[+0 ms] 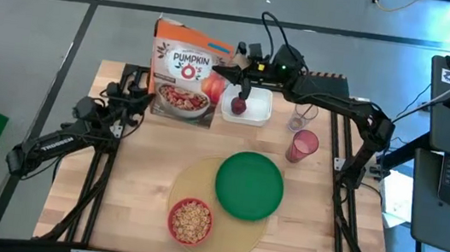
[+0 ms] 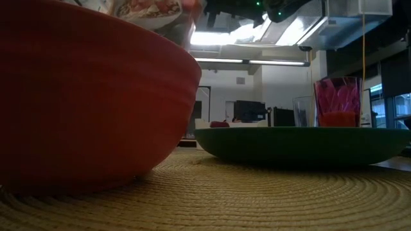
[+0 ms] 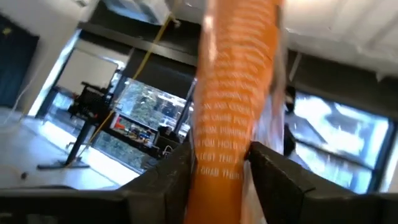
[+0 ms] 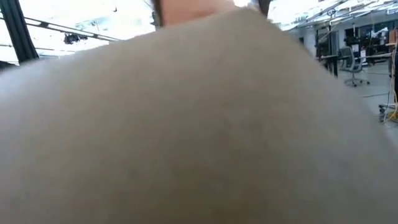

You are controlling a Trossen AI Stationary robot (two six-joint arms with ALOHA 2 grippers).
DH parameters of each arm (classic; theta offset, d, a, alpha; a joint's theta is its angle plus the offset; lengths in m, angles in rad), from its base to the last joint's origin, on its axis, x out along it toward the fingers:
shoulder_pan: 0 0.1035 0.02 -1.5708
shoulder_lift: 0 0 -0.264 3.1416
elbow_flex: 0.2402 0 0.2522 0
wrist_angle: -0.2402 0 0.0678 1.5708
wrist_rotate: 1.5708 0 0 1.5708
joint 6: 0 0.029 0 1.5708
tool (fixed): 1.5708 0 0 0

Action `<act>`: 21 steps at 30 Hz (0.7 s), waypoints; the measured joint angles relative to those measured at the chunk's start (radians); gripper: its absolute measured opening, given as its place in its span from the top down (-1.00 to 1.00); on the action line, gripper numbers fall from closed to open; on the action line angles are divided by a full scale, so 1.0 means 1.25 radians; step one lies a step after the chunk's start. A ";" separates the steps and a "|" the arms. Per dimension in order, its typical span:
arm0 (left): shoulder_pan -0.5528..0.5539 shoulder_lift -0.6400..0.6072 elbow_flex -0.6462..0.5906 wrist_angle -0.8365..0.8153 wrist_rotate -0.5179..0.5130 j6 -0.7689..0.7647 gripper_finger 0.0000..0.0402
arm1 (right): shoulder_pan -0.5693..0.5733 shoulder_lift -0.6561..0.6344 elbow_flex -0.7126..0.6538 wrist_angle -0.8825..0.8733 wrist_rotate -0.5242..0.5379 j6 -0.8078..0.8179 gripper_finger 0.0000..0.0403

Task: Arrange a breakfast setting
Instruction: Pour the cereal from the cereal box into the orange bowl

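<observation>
Left tool: at the cereal box's left edge, fingers either side of its orange edge; clamped or loosening, I cannot tell.
Right tool: at the box's upper right corner, above the white tray; whether it is clamped I cannot tell.
Apple: in the tray.
Pink cup: on the bench, right of the tray.
Green plate: on the tan mat.
Red bowl: on the mat, holding cereal.

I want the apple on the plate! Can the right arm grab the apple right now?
Probably not straight away. The right gripper is at the cereal box, beside the apple in the white tray. Nothing covers the apple, so it looks reachable once that gripper leaves the box.
</observation>
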 joint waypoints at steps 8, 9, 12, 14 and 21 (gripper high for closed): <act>0.000 0.000 0.013 0.143 -0.115 -0.051 -0.17 | 0.011 0.002 -0.003 -0.022 -0.037 -0.020 0.91; 0.000 0.000 0.026 0.155 -0.130 -0.051 -0.20 | 0.017 0.001 -0.002 -0.033 -0.028 -0.038 0.92; 0.000 0.000 0.081 0.165 -0.148 -0.044 -0.28 | 0.046 0.001 -0.006 -0.058 0.010 -0.098 0.96; 0.000 0.000 0.125 0.160 -0.148 -0.034 -0.29 | 0.069 0.001 -0.009 -0.075 0.049 -0.147 0.97; 0.000 0.008 0.286 0.098 -0.168 0.001 -0.28 | 0.126 0.017 -0.025 -0.081 0.157 -0.246 0.97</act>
